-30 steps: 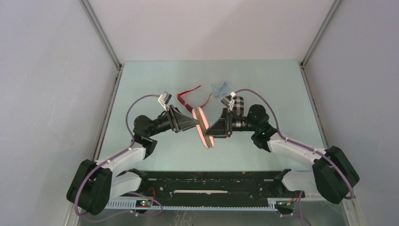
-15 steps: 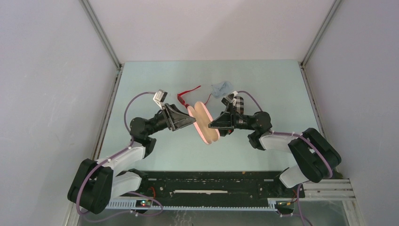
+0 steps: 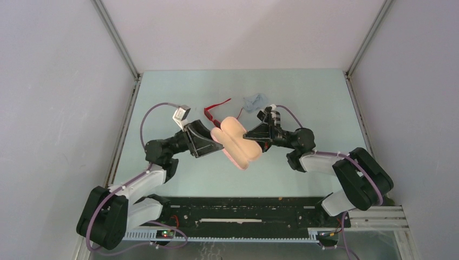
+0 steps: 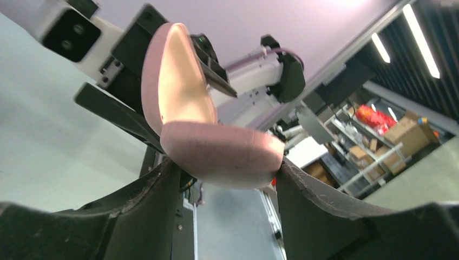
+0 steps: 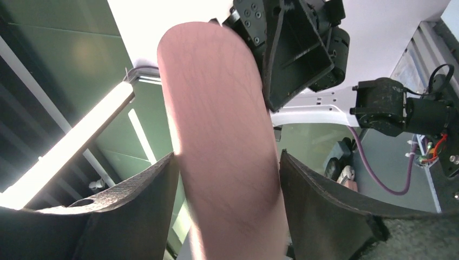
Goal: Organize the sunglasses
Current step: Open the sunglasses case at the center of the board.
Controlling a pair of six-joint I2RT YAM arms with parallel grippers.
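Black left fingers (image 4: 142, 208) are clamped on one half of a pink oblong clamshell case (image 3: 238, 143), pressing that shell from both sides. The right fingers (image 5: 330, 214) are clamped the same way on the other half, a pad against each flank. The case hangs between the two arms above the pale green worktop (image 3: 303, 86), spread wide so its cream lining faces up in the top view. Behind it, flat on the worktop and apart from both arms, lies the pair of sunglasses with a bright red plastic frame (image 3: 212, 112), one temple splayed out. To their right lies a crumpled pale blue cloth (image 3: 255, 101), near the right wrist
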